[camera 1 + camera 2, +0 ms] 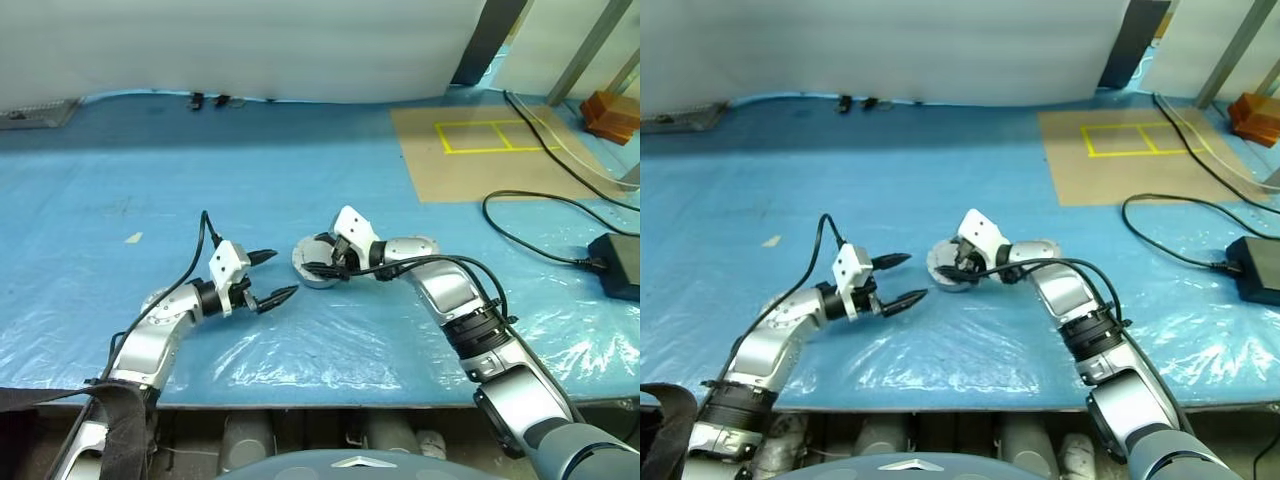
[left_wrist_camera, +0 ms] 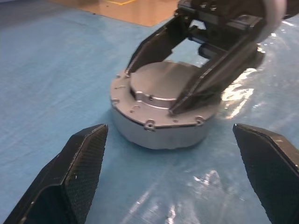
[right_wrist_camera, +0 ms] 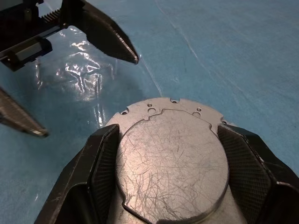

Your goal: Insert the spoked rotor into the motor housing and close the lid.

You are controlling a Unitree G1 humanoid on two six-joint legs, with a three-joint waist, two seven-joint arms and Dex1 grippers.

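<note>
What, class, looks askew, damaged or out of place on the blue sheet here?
Nothing stands out. The motor housing sits flat on the blue sheet, its scratched top plate level, clasped by the right hand; the open left hand waits beside it.

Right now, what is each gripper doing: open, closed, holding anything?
Left gripper: open, empty, beside the round grey metal motor assembly.
Right gripper: fingers closed around the assembly's raised top, gripping it.
</note>
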